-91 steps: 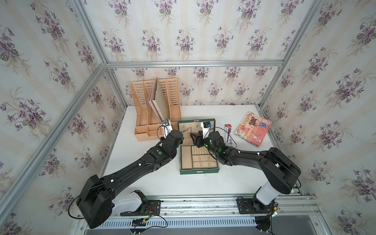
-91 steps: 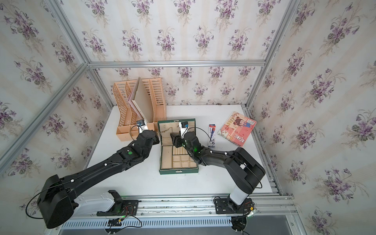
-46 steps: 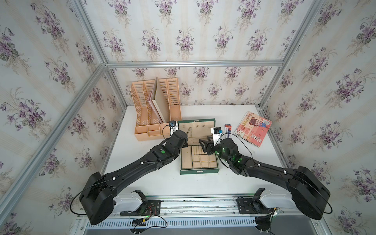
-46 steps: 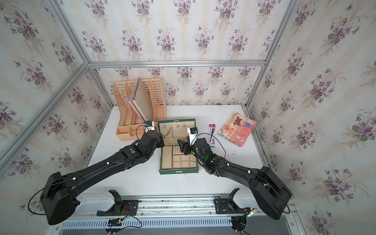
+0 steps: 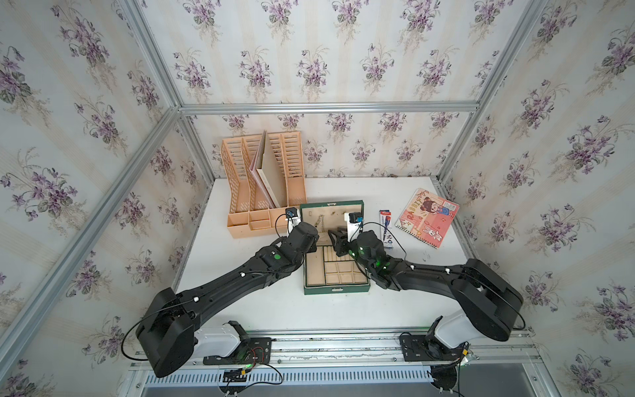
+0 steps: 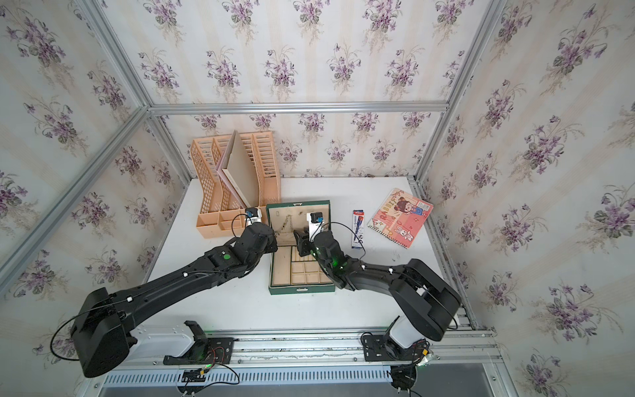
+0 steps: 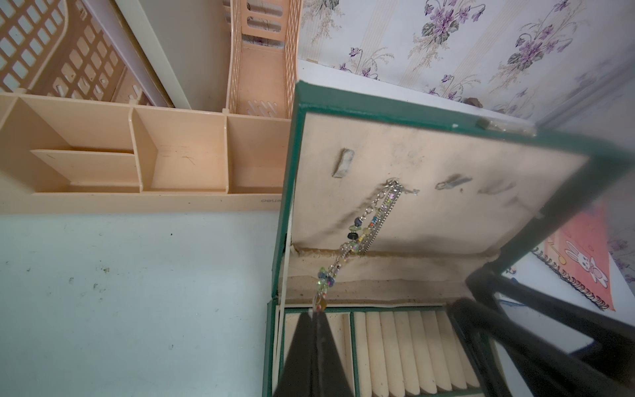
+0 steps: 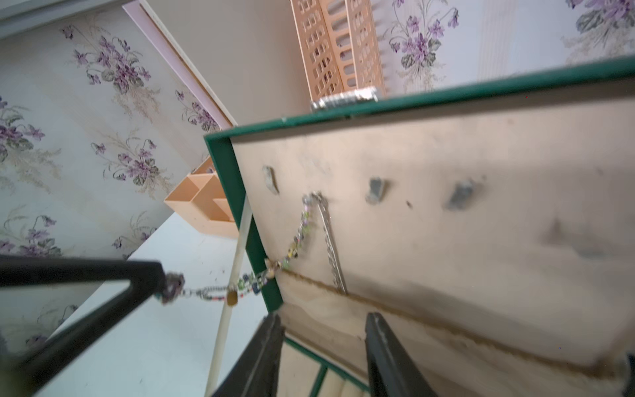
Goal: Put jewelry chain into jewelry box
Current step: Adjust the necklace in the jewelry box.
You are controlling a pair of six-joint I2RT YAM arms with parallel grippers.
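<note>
Silver chain (image 7: 374, 223), faint in both top views: left gripper (image 7: 314, 314) pinches its end, right gripper (image 8: 323, 318) seemingly parted

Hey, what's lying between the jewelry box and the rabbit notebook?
A slim pen pack lies flat between the jewelry box and the notebook; both top views show it.

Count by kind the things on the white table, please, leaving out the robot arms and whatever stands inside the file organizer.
jewelry box: 1
jewelry chain: 1
peach file organizer: 1
pink rabbit notebook: 1
pen package: 1
Total: 5
</note>
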